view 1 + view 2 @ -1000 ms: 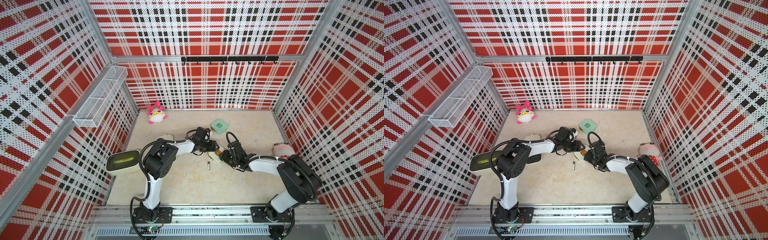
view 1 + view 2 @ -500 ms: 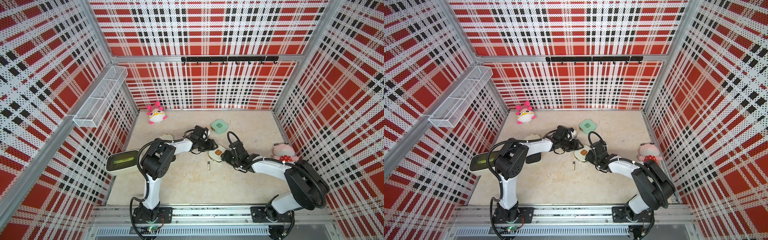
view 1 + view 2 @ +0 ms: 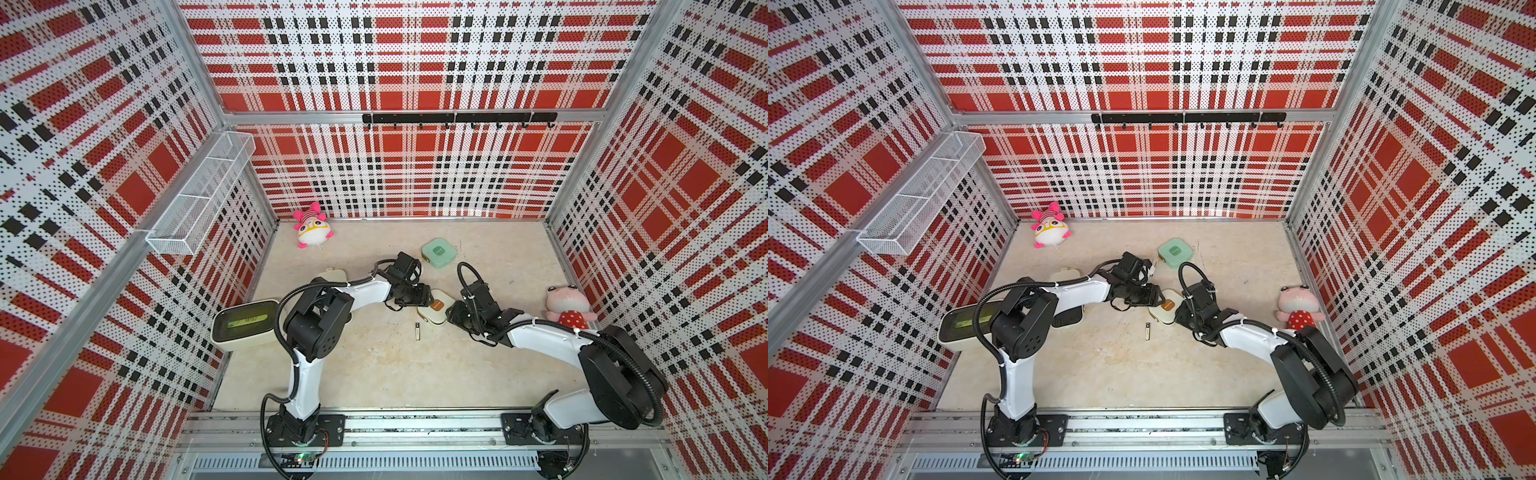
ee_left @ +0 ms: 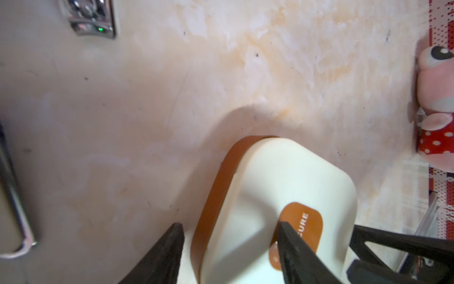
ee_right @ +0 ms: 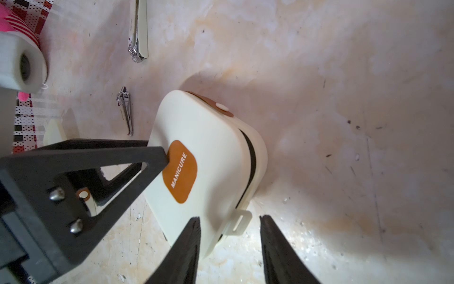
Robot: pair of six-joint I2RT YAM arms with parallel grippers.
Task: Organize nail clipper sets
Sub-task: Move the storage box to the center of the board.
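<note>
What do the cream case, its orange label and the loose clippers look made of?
Cream case: likely moulded plastic, smooth and satin; soft sheen, rounded corners.
Orange label: matte, with printed white lettering; rubber or faux leather, cannot tell which.
Clippers: polished metal, probably steel; mirror-like reflections.

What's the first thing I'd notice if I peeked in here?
The red plaid walls all around jump out first. In the middle of the table, the left arm and right arm meet at a cream case with an orange label. A pink-and-white plush sits at the back, a plush in a red dotted dress by the right wall.
</note>
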